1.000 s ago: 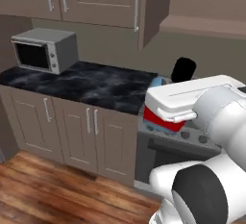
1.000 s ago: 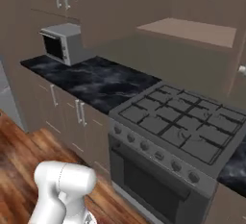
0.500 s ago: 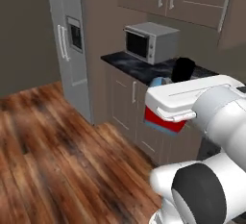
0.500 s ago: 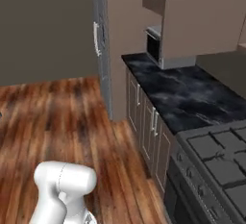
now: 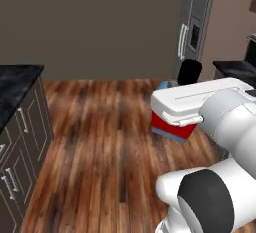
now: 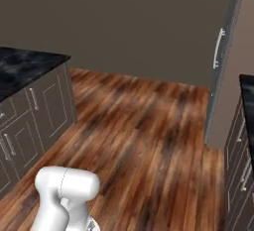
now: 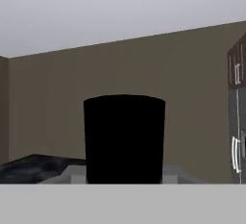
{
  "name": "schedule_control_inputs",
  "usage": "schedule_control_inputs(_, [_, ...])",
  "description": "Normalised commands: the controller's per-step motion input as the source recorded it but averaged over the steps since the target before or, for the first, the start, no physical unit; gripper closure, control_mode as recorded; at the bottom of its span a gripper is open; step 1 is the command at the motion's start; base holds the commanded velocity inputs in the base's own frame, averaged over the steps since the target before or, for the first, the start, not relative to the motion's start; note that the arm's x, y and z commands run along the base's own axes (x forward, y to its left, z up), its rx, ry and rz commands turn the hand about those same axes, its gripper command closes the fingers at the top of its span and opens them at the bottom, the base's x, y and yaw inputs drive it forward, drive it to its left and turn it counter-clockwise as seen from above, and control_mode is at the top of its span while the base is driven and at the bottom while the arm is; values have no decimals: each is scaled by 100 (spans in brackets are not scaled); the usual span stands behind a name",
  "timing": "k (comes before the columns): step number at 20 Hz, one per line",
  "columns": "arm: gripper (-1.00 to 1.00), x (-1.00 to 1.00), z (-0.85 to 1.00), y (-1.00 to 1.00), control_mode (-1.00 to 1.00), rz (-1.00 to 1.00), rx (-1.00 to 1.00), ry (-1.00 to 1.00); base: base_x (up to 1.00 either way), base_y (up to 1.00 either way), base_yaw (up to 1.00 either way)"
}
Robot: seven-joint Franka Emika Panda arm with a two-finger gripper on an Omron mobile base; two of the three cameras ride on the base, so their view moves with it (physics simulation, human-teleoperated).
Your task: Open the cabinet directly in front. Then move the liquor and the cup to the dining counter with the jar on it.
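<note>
Riding at the front of the white hand in the left base view, the liquor point(image 5: 172, 126) shows its broad red label and a sliver of pale blue body just under and against the hand's flat white housing, with the black cap point(image 5: 189, 72) standing up behind it. In the hand view that same black cap point(image 7: 124, 139) rises straight up from the bottom edge, right between where the gripper point(image 7: 124, 180) sits, so the bottle is lodged in the jaws and the jaws are clamped on it (the finger tips themselves are hidden behind the bottle). The held bottle hangs in the air above the wooden floor point(image 5: 100, 142), well apart from any surface. A black marble counter point(image 5: 12, 89) on grey-brown low cabinets lies off to the left, and a tall steel refrigerator point(image 5: 196, 24) stands beyond the hand against the far wall.
</note>
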Motion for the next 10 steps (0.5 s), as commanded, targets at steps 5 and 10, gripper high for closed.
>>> schedule_control_inputs(5, [100, 0, 0, 0, 100, 0, 0, 0, 0, 0, 92])
schedule_control_inputs(10, [100, 0, 0, 0, 100, 0, 0, 0, 0, 0, 92])
